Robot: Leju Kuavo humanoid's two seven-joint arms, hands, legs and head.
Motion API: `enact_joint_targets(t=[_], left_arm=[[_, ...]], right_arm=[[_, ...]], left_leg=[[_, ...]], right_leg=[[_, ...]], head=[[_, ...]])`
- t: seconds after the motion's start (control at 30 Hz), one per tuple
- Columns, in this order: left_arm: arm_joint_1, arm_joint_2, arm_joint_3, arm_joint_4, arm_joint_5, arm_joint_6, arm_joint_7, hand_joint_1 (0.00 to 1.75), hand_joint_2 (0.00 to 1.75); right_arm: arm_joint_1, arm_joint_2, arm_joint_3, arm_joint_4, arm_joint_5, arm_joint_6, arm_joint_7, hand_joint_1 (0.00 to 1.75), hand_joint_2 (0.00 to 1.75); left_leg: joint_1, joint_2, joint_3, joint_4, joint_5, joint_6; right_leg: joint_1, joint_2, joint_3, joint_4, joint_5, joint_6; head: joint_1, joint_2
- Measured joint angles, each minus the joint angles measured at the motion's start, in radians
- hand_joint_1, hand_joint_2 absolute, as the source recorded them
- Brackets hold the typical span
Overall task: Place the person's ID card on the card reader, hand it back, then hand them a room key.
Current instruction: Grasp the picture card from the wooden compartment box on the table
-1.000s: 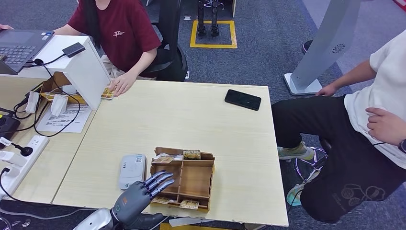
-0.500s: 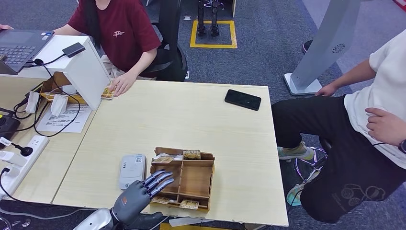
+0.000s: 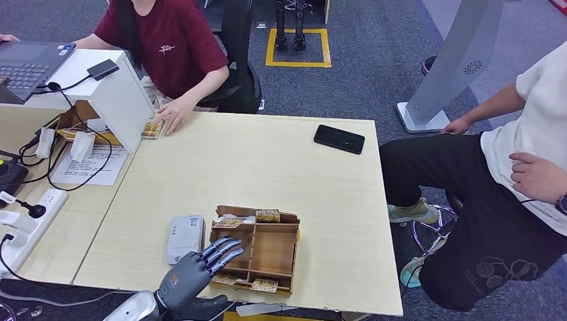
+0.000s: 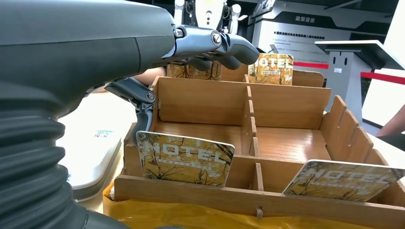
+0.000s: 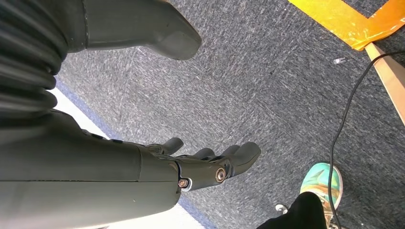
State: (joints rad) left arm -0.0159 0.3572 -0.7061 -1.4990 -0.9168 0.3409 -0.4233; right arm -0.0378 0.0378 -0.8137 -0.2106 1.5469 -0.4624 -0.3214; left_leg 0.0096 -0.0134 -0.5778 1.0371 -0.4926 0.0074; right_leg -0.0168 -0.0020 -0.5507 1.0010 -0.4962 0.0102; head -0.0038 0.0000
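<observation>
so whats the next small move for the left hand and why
Probably lower the left hand and close thumb and fingers on the near-left hotel card standing in the wooden organizer. The hand hovers open over that corner, holding nothing, with the card upright just beneath its fingers. The right hand hangs over the floor.

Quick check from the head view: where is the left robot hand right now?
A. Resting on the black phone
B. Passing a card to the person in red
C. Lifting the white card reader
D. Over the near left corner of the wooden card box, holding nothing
D: the left robot hand hangs with fingers spread over the near left corner of the wooden card box, beside the white card reader; the black phone lies far across the table.
</observation>
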Motion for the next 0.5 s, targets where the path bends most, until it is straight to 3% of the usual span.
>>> enact_joint_targets(t=[0.2, 0.23, 0.33, 0.37, 0.5], left_arm=[[0.0, -0.003, 0.0, 0.003, -0.009, 0.002, 0.006, 0.0, 1.75], [0.0, -0.003, 0.0, 0.003, -0.009, 0.002, 0.007, 0.07, 1.75], [0.0, -0.003, 0.0, 0.004, -0.012, 0.001, 0.008, 1.38, 1.75], [0.0, -0.003, 0.0, 0.005, -0.014, 0.0, 0.01, 1.75, 1.75], [-0.001, -0.003, 0.0, 0.007, -0.012, -0.008, 0.017, 1.75, 1.75]], right_arm=[[0.0, 0.0, 0.0, 0.0, 0.0, 0.0, 0.001, 0.0, 1.75], [0.0, 0.0, 0.0, 0.0, 0.0, 0.0, 0.001, 0.0, 1.75], [0.0, 0.0, -0.001, 0.0, 0.0, 0.0, 0.0, 0.0, 1.75], [0.0, 0.0, -0.001, 0.0, 0.0, 0.0, 0.0, 0.0, 1.75], [0.0, 0.001, -0.003, 0.0, -0.001, -0.001, -0.001, 0.0, 1.75]], left_leg=[[0.0, 0.0, 0.0, 0.0, 0.0, 0.0], [0.0, 0.0, 0.0, 0.0, 0.0, 0.0], [0.0, 0.0, 0.0, 0.0, 0.0, 0.0], [0.0, 0.0, 0.0, 0.0, 0.0, 0.0], [0.0, 0.0, 0.0, 0.0, 0.0, 0.0]], right_leg=[[0.0, 0.0, 0.0, 0.0, 0.0, 0.0], [0.0, 0.0, 0.0, 0.0, 0.0, 0.0], [0.0, 0.0, 0.0, 0.0, 0.0, 0.0], [0.0, 0.0, 0.0, 0.0, 0.0, 0.0], [0.0, 0.0, 0.0, 0.0, 0.0, 0.0]], head=[[0.0, 0.0], [0.0, 0.0], [0.0, 0.0], [0.0, 0.0], [0.0, 0.0]])
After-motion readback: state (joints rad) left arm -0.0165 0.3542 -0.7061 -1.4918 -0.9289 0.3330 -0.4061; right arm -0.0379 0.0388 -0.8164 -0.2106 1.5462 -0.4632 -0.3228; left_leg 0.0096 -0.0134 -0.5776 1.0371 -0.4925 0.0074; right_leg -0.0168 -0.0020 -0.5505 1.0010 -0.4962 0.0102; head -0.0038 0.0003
